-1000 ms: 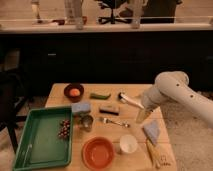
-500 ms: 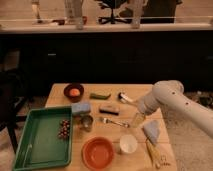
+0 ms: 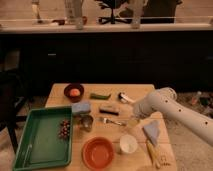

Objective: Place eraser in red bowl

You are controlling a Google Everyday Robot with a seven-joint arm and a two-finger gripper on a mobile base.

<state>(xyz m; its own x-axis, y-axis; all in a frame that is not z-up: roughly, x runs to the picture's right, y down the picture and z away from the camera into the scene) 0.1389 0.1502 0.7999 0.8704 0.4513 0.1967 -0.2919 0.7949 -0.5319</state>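
An office-like robotics lab: a black swivel office chair (image 3: 112, 12) (workplace seating, not home furniture) behind a long dark counter (image 3: 100, 50), and a white robot arm (image 3: 170, 107) holding its gripper (image 3: 134, 120) above the right half of a light wooden table (image 3: 140, 91).

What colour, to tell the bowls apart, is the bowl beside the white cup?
That bowl is orange-red, camera view; the end effector hovers beside the fork.

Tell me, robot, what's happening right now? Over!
Gripper open, hovering right of eraser. Eraser on table, untouched. Red bowl empty. Fork lies close beside eraser.
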